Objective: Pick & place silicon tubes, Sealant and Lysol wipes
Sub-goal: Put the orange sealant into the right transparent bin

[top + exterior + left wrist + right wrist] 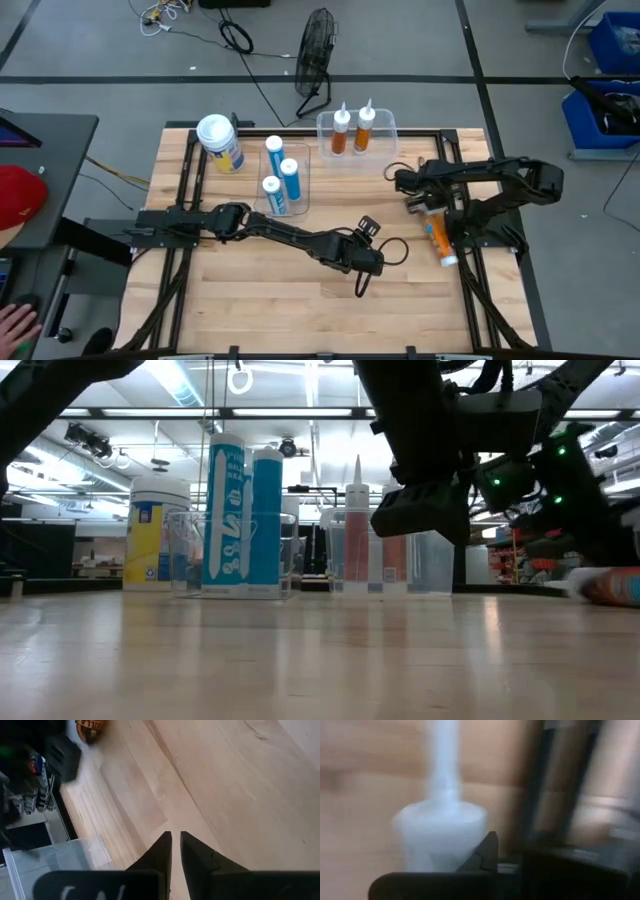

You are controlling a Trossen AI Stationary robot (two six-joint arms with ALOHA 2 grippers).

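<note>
The left arm stretches low across the wooden table (300, 290), its gripper (175, 845) near the middle with fingers nearly closed on nothing. The right arm folds back at the table's right side, its gripper (415, 195) just above an orange tube (438, 240) lying flat; whether it grips, I cannot tell. The wipes (220, 143) stand at the far left, beside a clear bin (300, 160) of blue tubes (291, 178). Two orange tubes (352, 128) stand in another bin. A fan (315, 45) sits on the floor beyond.

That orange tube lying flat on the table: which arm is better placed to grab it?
The right: its end effector sits just above the orange tube. The left end effector is farther off over bare wood.
</note>
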